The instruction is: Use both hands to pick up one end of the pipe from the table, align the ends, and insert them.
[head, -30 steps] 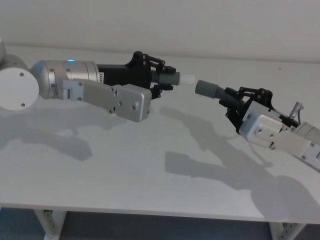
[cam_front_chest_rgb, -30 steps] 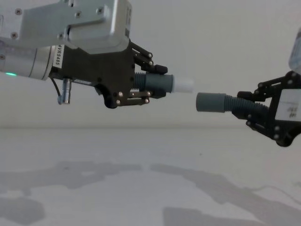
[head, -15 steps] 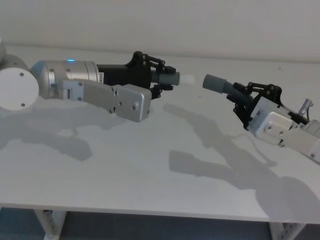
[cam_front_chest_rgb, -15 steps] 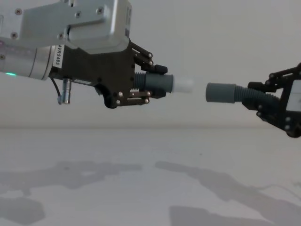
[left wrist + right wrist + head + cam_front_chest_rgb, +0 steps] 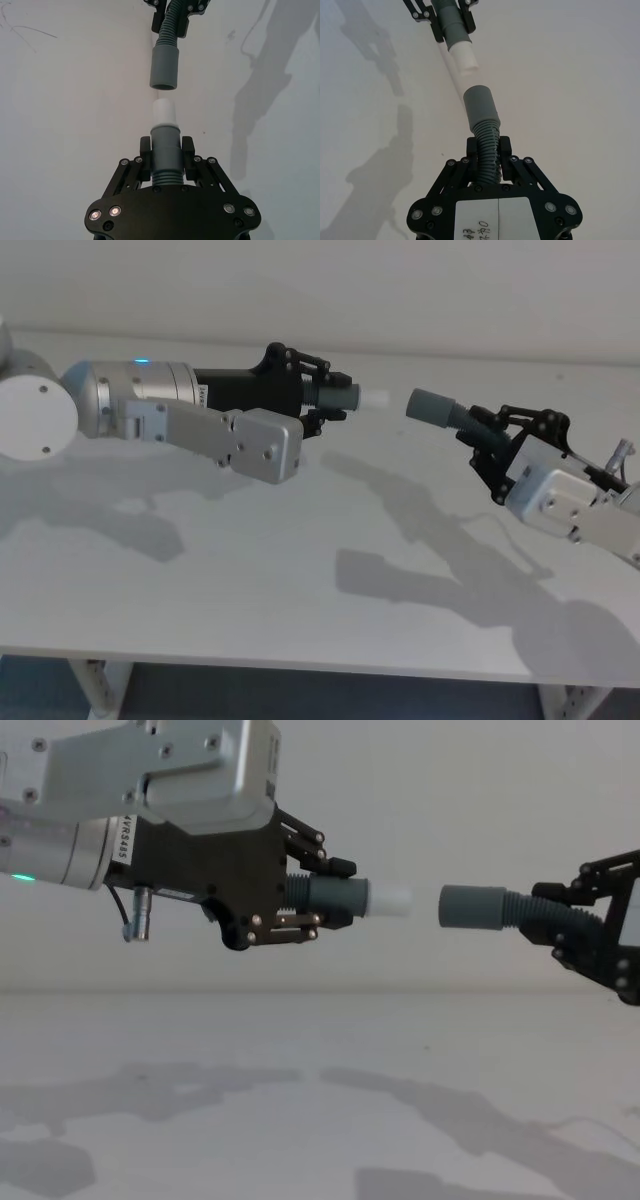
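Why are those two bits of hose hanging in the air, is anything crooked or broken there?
Nothing looks broken. The left gripper holds the piece with the white tip, the right gripper the piece with the grey cuff. The ends face each other with a small gap, roughly in line and not yet joined.

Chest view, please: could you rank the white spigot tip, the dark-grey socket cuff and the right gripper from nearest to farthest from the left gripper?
1. White spigot tip: juts from the pipe piece clamped in the left gripper.
2. Dark-grey socket cuff: across an open gap, facing the tip.
3. Right gripper: farthest, at the right edge, gripping the ribbed hose behind the cuff.
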Available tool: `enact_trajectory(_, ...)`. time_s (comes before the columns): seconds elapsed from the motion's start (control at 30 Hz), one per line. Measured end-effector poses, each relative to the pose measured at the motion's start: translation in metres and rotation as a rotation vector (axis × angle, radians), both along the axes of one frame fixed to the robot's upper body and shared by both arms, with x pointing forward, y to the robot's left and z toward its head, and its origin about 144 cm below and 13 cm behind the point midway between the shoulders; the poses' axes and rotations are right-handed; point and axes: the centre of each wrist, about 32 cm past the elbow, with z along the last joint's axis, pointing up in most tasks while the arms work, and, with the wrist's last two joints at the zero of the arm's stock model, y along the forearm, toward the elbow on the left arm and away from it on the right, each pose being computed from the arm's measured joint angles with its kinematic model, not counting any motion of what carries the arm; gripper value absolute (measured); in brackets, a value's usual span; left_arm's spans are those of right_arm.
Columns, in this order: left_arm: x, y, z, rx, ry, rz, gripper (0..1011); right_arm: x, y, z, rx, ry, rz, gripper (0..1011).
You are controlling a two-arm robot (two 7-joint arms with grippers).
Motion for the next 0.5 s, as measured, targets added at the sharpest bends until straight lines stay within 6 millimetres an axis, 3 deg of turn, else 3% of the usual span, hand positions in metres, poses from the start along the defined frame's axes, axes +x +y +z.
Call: enact_trajectory(0.5,0.0,0.0,0.0,0.0,0.0,0.0,354,0.0,0.015,0.002,0.003,0.017,-0.008,252)
